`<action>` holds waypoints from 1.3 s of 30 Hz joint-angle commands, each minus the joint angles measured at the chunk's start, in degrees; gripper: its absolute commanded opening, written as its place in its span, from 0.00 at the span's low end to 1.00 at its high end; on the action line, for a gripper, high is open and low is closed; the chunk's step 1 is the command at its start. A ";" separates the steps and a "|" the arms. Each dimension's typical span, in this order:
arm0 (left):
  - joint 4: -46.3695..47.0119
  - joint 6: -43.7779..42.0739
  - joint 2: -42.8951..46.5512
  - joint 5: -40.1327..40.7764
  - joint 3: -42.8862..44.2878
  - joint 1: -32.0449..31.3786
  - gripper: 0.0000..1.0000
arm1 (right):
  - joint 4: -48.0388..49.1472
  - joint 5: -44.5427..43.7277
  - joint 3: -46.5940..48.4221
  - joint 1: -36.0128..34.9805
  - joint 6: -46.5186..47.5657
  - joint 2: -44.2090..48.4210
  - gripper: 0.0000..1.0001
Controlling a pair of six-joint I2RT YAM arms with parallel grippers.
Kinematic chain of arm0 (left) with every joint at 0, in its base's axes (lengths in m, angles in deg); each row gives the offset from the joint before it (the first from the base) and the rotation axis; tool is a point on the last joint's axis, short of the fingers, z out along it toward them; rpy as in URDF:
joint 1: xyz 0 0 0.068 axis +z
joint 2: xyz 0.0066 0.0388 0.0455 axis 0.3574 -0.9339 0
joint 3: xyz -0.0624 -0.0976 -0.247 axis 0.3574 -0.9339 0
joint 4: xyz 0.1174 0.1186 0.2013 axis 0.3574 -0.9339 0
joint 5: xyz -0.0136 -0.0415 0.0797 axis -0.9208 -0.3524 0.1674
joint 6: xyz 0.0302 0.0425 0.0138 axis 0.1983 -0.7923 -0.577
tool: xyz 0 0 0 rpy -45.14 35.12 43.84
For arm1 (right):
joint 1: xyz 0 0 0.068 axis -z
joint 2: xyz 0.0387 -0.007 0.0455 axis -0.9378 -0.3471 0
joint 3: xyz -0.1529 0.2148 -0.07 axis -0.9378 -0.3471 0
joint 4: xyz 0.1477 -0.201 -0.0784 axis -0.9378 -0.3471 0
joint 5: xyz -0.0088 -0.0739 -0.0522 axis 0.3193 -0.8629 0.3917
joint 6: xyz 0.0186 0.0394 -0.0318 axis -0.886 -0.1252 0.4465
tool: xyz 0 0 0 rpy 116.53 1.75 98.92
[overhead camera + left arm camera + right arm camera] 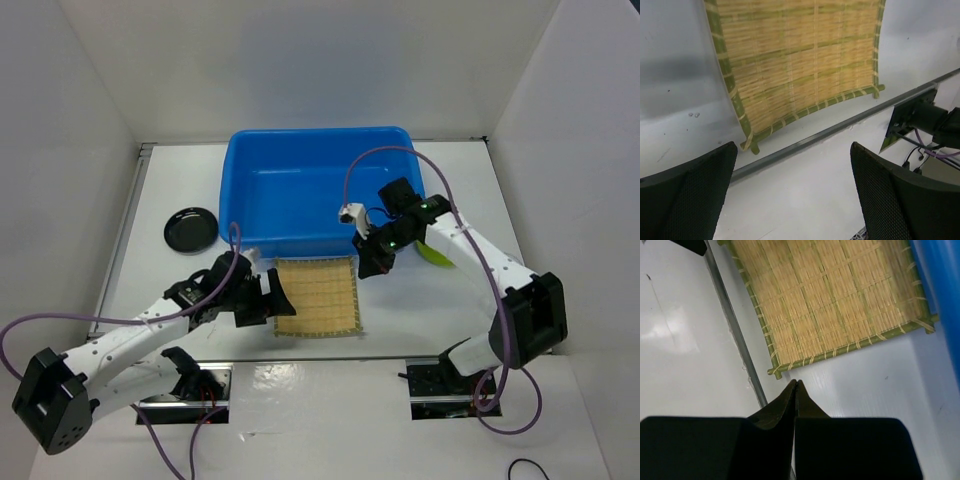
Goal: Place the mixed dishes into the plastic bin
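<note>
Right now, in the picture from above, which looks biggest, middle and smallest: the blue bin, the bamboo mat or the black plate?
Largest: blue bin
Middle: bamboo mat
Smallest: black plate
The differences are plain; no two look alike.

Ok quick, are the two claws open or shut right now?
Left claw: open, holding nothing.
Right claw: shut, holding nothing.
</note>
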State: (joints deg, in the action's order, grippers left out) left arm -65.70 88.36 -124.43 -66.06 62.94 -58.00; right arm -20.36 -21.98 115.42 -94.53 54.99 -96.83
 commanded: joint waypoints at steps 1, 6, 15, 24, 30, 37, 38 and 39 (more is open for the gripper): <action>6.83 3.56 -0.01 -4.73 -3.06 -0.12 1.00 | 4.89 -3.20 -1.55 -3.09 0.39 -0.82 0.00; 9.56 3.56 -6.32 -4.73 -4.21 -0.12 1.00 | 9.73 -4.27 -2.88 -3.72 -0.83 -5.11 0.00; 13.35 0.48 -19.44 -7.02 -0.34 -0.12 1.00 | 18.97 -11.47 1.51 -3.72 -3.82 -15.66 0.00; 13.97 -0.05 -19.97 -5.79 -0.87 -0.12 1.00 | 21.17 -14.37 13.81 -4.25 -5.49 -24.80 0.00; 15.20 -0.05 -23.30 -6.40 -1.49 -0.12 1.00 | 22.48 -20.25 23.21 -4.25 -6.81 -29.98 0.00; 14.67 -0.57 -22.70 -6.14 -1.39 -0.12 1.00 | 20.98 -12.89 14.20 -4.25 -5.93 -17.72 0.00; 15.36 0.21 -21.56 -5.53 -1.40 -0.12 1.00 | 21.68 -12.18 8.95 -4.25 -5.93 -14.65 0.00; 15.89 0.91 -21.03 -4.91 -2.27 -0.12 1.00 | 21.69 -11.48 6.46 -4.25 -5.93 -9.05 0.00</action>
State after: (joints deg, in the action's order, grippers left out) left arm -49.92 90.05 -146.57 -74.80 62.37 -58.00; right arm 0.66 -37.57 127.99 -98.42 48.74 -118.58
